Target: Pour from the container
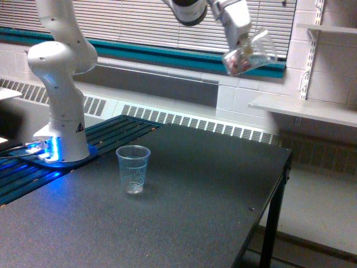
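Note:
High at the exterior view's upper right, my gripper (244, 40) is shut on the container (249, 54), a clear wide-mouthed plastic cup with reddish-brown and pale pieces showing through its wall. The container hangs tilted in the air, well above the table and far to the right of the other cup. That other cup (133, 168), clear and tapered with faint printed marks, stands upright on the dark table (184, 212) left of centre. It looks empty.
The white arm base (61, 111) with a blue light stands at the table's left. The table's right edge (279, 184) drops off to the floor. White wall shelves (304, 109) hang at the right, window blinds behind.

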Action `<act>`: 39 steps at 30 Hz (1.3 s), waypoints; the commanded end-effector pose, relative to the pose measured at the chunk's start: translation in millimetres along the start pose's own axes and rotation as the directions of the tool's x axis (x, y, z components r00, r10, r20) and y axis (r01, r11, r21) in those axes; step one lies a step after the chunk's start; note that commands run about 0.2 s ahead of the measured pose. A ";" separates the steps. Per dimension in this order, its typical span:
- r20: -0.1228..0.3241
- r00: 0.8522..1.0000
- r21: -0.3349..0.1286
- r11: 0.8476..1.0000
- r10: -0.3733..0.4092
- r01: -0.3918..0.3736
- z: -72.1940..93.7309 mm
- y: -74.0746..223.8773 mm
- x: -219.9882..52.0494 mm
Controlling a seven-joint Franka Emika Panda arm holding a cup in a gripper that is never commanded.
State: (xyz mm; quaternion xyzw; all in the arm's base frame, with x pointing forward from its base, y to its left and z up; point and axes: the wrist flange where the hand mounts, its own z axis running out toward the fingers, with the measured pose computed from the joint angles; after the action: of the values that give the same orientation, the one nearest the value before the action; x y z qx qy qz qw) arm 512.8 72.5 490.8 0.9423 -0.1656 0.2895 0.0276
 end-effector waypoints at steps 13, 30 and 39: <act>0.040 0.994 -0.101 0.990 0.100 -0.096 9.9 82.5 -54.6; 0.133 0.982 -0.177 0.978 0.135 -0.110 30.4 121.2 -104.7; 0.167 0.977 -0.213 0.973 0.129 -0.092 34.9 127.6 -120.3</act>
State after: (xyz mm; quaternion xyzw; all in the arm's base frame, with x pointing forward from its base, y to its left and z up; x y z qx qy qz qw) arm 401.6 -16.0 391.5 0.9464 -0.2468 0.1904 0.0851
